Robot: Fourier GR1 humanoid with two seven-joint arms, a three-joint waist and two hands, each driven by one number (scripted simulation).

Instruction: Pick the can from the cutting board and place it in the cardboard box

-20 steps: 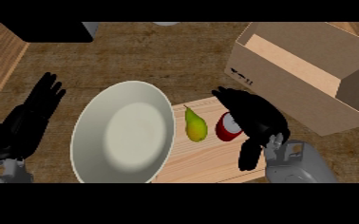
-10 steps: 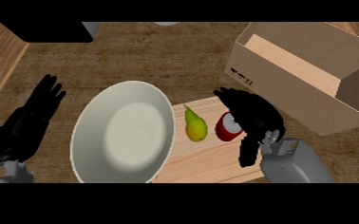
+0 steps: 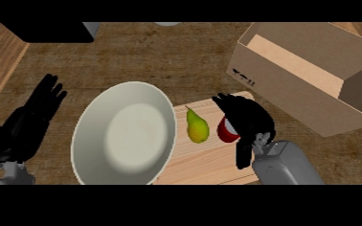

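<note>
A red can (image 3: 225,130) stands on the light wooden cutting board (image 3: 205,164), right of a yellow-green pear (image 3: 197,126). My right hand (image 3: 245,118) arches over the can from the right, fingers stretched out over it and hiding part of it. The open cardboard box (image 3: 300,69) stands at the upper right, behind the board. My left hand (image 3: 34,116) rests open at the left edge, fingers pointing up.
A large white bowl (image 3: 124,134) covers the board's left part. A dark block (image 3: 50,31) sits in the top left corner, with a pale round object (image 3: 168,23) at the top edge. Brown countertop (image 3: 155,57) lies between bowl and box.
My right hand has drawn slightly in over the can, and its forearm has shifted a little left. The left hand, pear and bowl stay put.
</note>
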